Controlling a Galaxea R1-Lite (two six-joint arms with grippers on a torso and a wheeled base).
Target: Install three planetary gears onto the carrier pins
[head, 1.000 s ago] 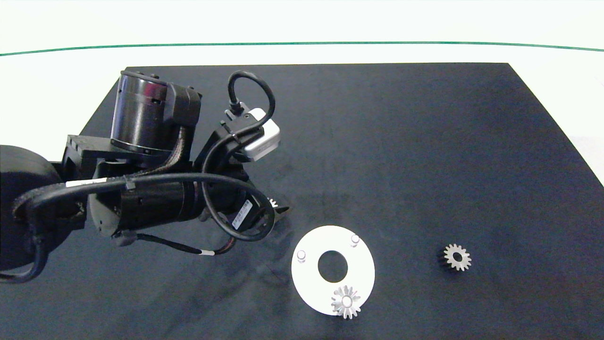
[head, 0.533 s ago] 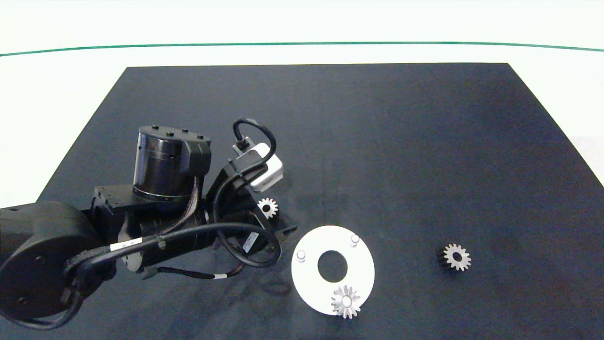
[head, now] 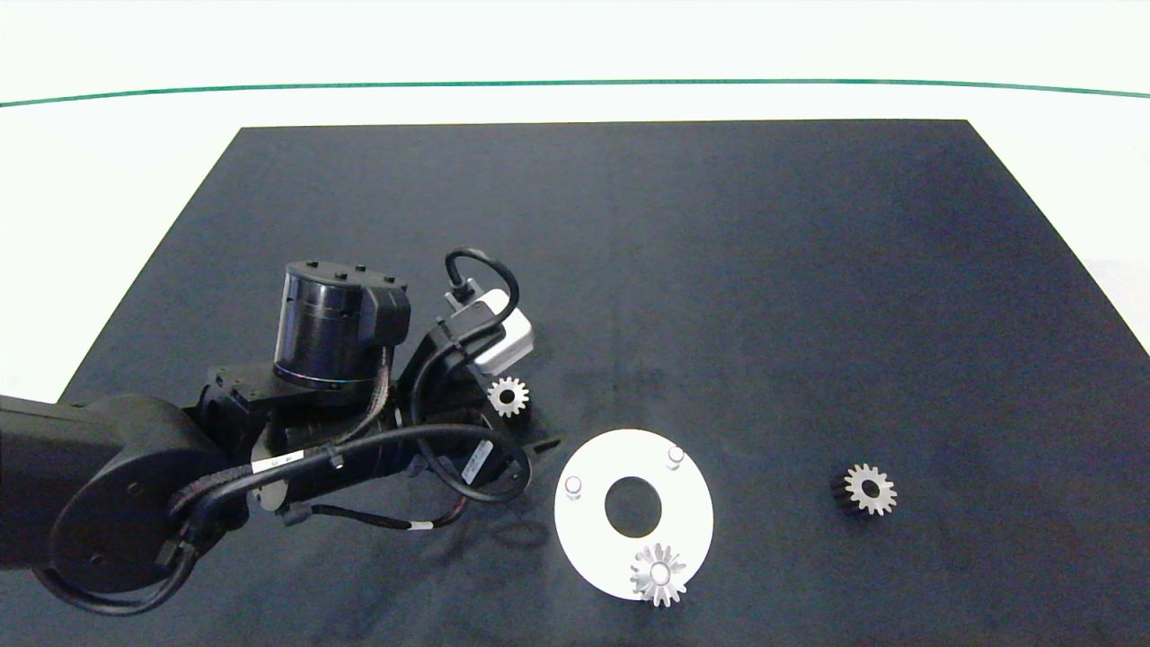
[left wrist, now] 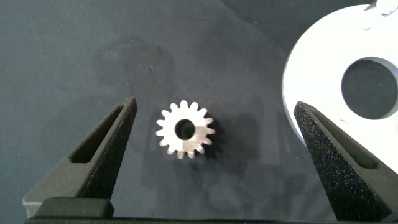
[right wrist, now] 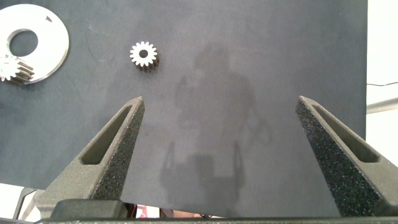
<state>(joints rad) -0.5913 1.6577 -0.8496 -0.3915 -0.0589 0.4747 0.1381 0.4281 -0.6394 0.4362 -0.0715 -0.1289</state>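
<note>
Between the open left claw fingers lies a gear, beside the disc.

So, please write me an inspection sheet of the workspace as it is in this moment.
Surface: black mat on a white table; a green line crosses the table's far side.
Job's things: white disc with one gear seated on a pin; two pins bare; one loose gear left of the disc, another loose gear to its right.
Clutter: nothing seen.
Hands: left hand open, straddling the left loose gear, not touching it; right hand open, over bare mat, outside the head view.
Cables: black cables looped on the left arm.
Surroundings: a dark frame-like item and something reddish beyond the mat's edge; a thin cable on the white table.
</note>
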